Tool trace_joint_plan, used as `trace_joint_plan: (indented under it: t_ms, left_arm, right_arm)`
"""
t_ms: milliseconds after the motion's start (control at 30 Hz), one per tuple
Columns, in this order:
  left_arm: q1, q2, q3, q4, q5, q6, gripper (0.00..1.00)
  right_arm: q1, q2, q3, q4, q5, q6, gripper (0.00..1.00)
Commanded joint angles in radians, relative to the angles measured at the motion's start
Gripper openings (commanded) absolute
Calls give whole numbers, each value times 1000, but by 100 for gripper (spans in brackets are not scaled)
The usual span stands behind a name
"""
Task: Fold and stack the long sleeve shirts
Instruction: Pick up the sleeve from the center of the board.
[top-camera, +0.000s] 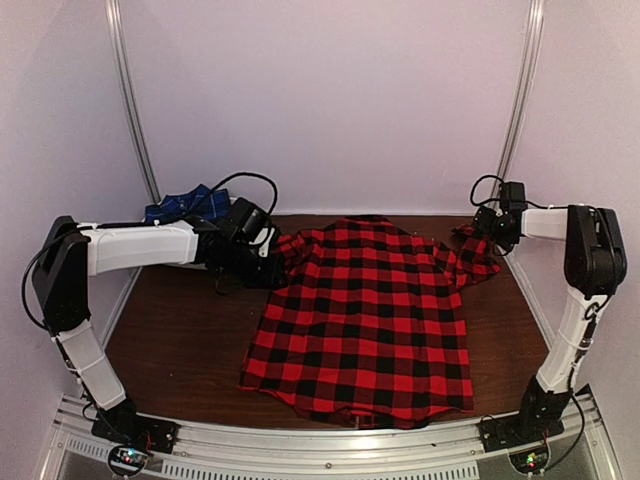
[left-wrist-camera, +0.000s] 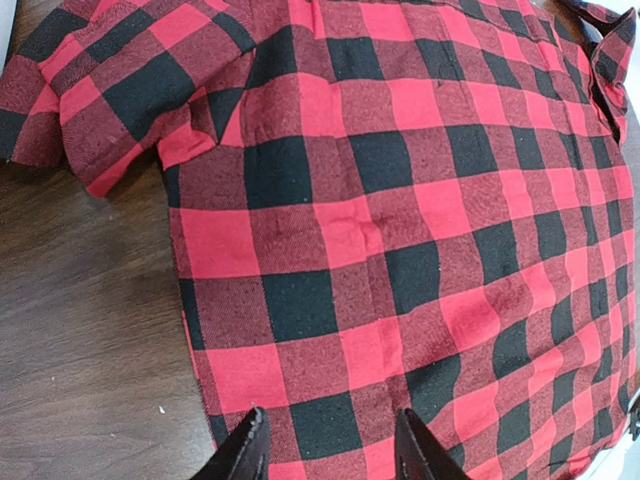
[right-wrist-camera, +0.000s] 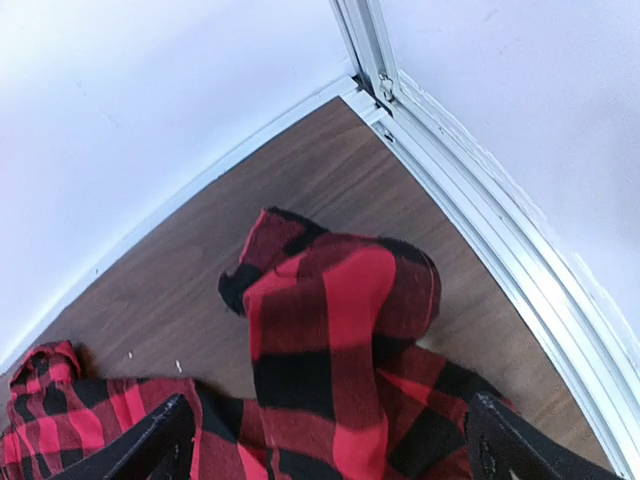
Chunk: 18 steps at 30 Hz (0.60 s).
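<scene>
As the soft red-and-black checked shirt (top-camera: 365, 320) is lying flat, the right hand (right-wrist-camera: 330, 425) is gaping above its bunched sleeve (right-wrist-camera: 335, 310).

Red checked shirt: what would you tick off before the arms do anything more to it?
1. Red checked shirt body spread flat on the table: ok.
2. Right sleeve laid straight: not ok, bunched up near the far right corner.
3. Right jaws free: ok, wide apart above that sleeve, holding nothing.
4. Left jaws free: ok, apart over the shirt, no cloth between them.
5. Navy shirt out of the way: ok, at the back left, apart from the red one.
6. Buttons fastened: cannot tell, none show.
</scene>
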<state>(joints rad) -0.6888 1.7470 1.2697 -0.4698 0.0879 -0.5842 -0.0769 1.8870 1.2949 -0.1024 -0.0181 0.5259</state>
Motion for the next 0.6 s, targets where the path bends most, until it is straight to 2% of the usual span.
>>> trace_joint_plan:
  t_ms: [0,200,333,367,433,500,567]
  left_arm:
    - [7,6,24,26,12,18,43]
    - [6,1,41,17,7,23,43]
    - [6,-6,43,10,-1,23,43]
    - [6,-6,42,11,-1,23,43]
    - [6,-3,42,12,0,20,43]
    - [6,4,48,13,4,18,43]
    - [6,13,57,12,7,18,43]
  right_arm:
    - [-20,130,175,37,-36,-22,97]
    - [-29,286,351,-52,2,-40,94]
    - [-35,340,429,-117,12,-61,83]
    - [-35,338,432,-123,13,-66,78]
    - [-34,317,418,-117,5,-75,62]
    - [-33,285,393,-104,-11,-84,38]
    - [-29,248,369,-87,-41,-96,20]
